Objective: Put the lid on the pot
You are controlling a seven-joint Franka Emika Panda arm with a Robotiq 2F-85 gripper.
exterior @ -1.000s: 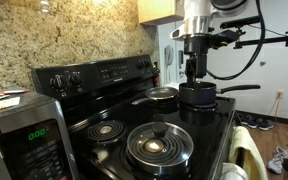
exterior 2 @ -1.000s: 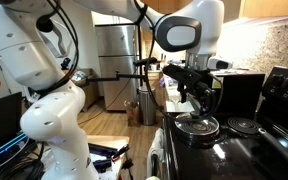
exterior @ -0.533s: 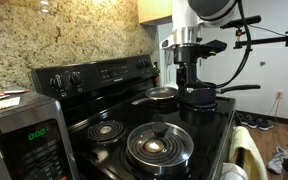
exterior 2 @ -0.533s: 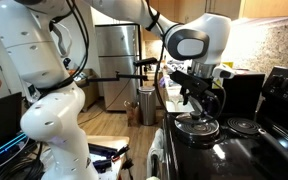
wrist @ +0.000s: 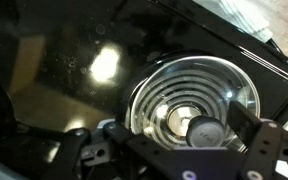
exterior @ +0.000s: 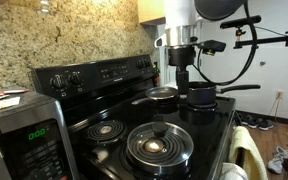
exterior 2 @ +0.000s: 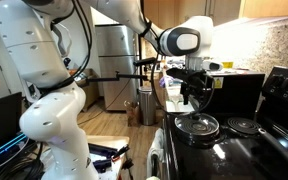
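The glass lid with its steel rim and black knob lies on the large coil burner, apart from the dark pot at the far end of the stove. In an exterior view the lid covers the burner. The pot's long handle points away from the stove. In the wrist view the burner shows through the lid. My gripper hangs a little above the lid, open and empty. It shows in the other exterior view and in the wrist view, with the knob between its fingers but apart from them.
A silvery shallow pan stands beside the pot toward the stove's back panel. A large coil burner and a smaller one lie nearer the microwave. A cloth hangs at the stove's front edge.
My gripper was a little higher a second ago. It has come down and shifted slightly toward the pan, leaving the lid on the burner.
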